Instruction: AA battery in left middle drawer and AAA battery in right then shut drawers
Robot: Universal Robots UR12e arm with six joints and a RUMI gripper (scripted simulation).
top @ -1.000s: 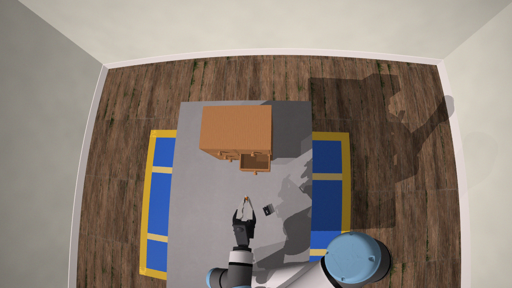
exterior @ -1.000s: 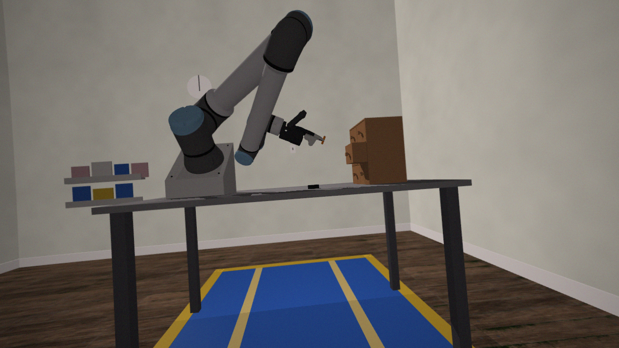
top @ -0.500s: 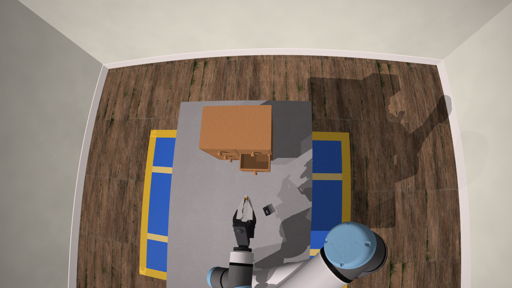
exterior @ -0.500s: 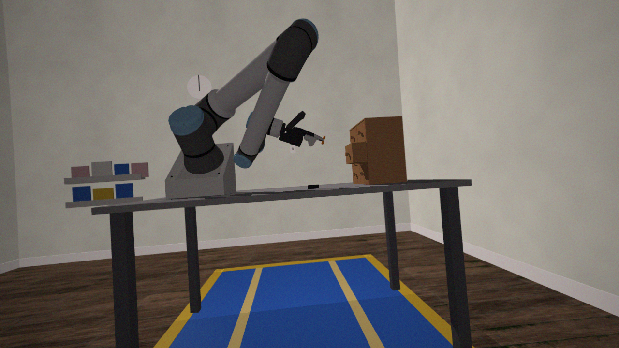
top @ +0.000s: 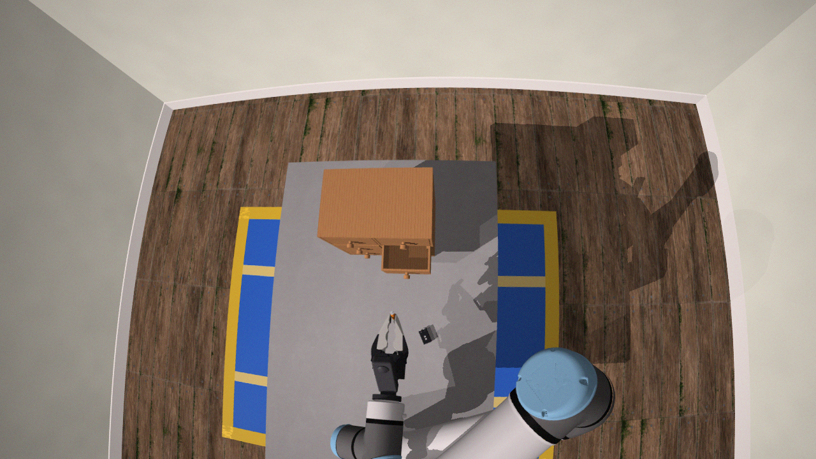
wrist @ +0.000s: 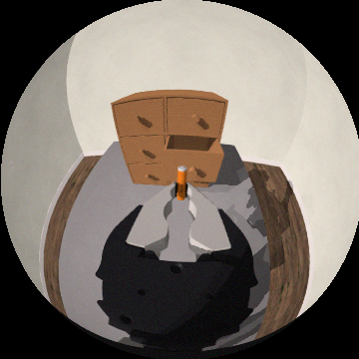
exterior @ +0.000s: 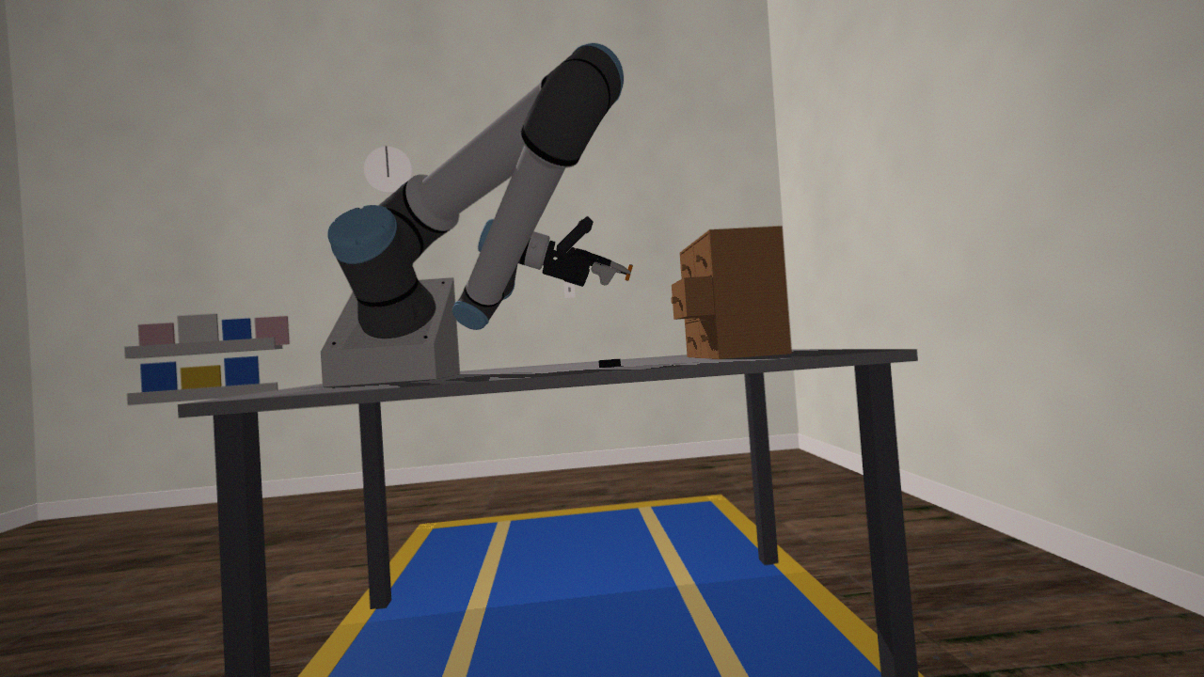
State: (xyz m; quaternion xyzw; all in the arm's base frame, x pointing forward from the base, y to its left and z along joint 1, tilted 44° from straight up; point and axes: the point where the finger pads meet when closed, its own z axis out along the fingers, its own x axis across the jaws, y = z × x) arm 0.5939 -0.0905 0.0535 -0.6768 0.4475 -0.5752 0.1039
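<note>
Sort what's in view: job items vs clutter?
Job:
- orange battery, pinched in the pincer; AA or AAA cannot be told
- chest
- open drawer, middle row, right
- shut middle-left drawer

Lying about:
- small black object on the table
- coloured blocks on wall shelves behind the arm

A small orange cylindrical battery with a silver cap (wrist: 181, 182) stands pinched between the tips of the hand (wrist: 180, 195), high above the worktop, in front of the wooden chest of six knobbed drawers (wrist: 150, 107). The chest stands upright; its middle-row right drawer (top: 405, 259) is pulled out, the other drawers shut.
</note>
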